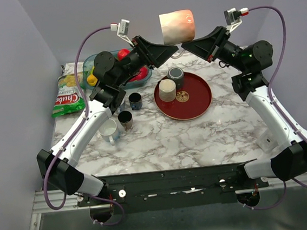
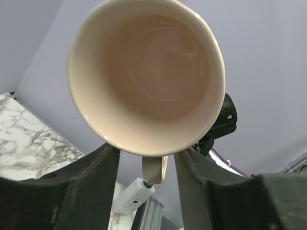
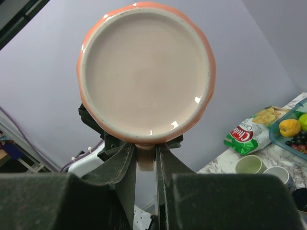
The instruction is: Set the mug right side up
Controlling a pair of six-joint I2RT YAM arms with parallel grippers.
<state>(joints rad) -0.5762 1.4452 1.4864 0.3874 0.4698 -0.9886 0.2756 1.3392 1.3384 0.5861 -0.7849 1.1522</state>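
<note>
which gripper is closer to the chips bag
Left. The left gripper is up at the raised mug's open end, on the side toward the chips bag; the right gripper pinches the mug's handle from the far side, farther away.

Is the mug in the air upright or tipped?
Tipped on its side: the mug hangs in the air with its open, empty mouth facing the left wrist camera and its flat base facing the right wrist camera.

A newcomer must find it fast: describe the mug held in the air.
Look above the far side of the marble table, past the red tray. The mug hangs there on its side, its handle pinched by the right end effector. Orange outside and cream inside, it is the only cup off the table.
</note>
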